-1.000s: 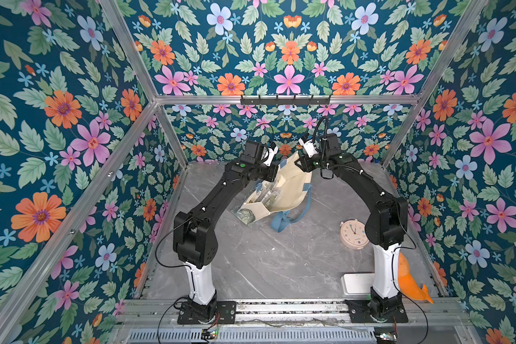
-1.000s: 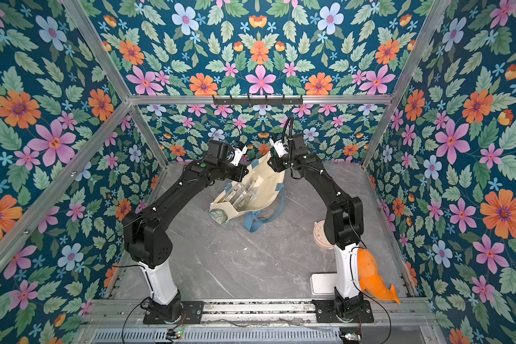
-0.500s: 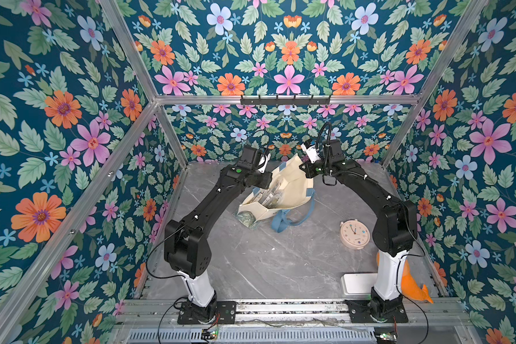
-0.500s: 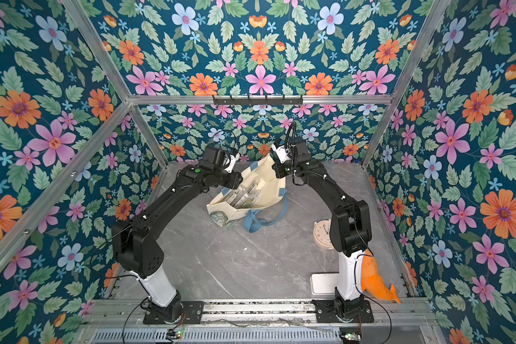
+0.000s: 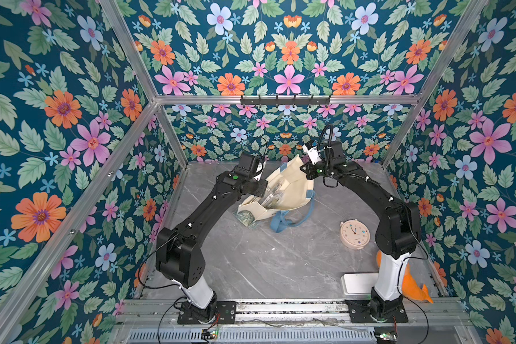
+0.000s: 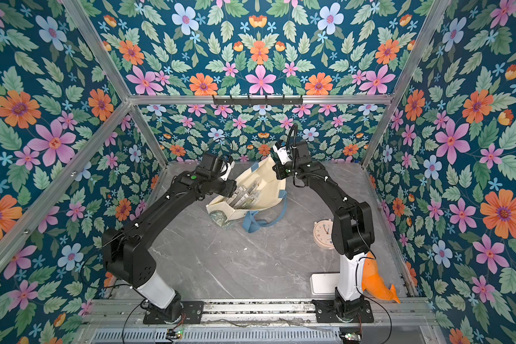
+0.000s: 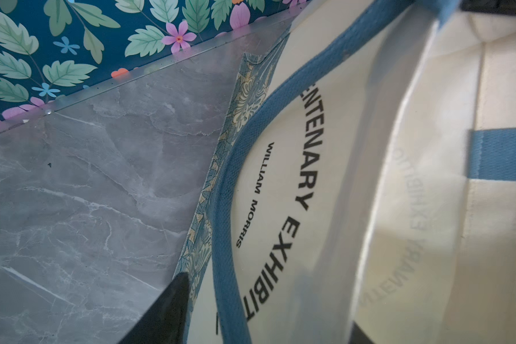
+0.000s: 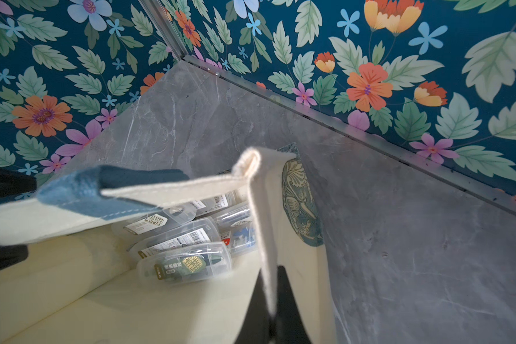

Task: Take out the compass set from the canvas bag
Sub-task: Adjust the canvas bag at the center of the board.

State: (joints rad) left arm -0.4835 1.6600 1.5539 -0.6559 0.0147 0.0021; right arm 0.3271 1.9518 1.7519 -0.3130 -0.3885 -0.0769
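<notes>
The right jaws are closed on the cream rim of the canvas bag [image 8: 173, 186], the fabric edge being pinched between the two dark fingers [image 8: 286, 300] in the right wrist view. That side of the mouth is held raised above the table [image 5: 265, 262]. The left jaws are seen standing apart in the left wrist view. One finger [image 7: 164, 309] lies outside the printed wall of the bag and the other shows just past it, so that the wall and a blue strap handle [image 7: 224, 208] lie between them without being gripped. Nothing is carried in them. Inside the opened bag several clear plastic cases [image 8: 185, 262] are seen lying in a heap at the bottom, and the compass set is judged to be one of these, though which one cannot be told. In both top views the bag lies toward the back of the table between the two wrists, its mouth turned up and its contents exposed [image 5: 270, 198]. No case is seen on the table outside the bag, only a round clock [image 5: 355, 234], a white box and an orange toy well apart from it. The opening of the bag is therefore judged to be done. The reaching in, the gripping of a case and its lifting out are not yet done.
</notes>
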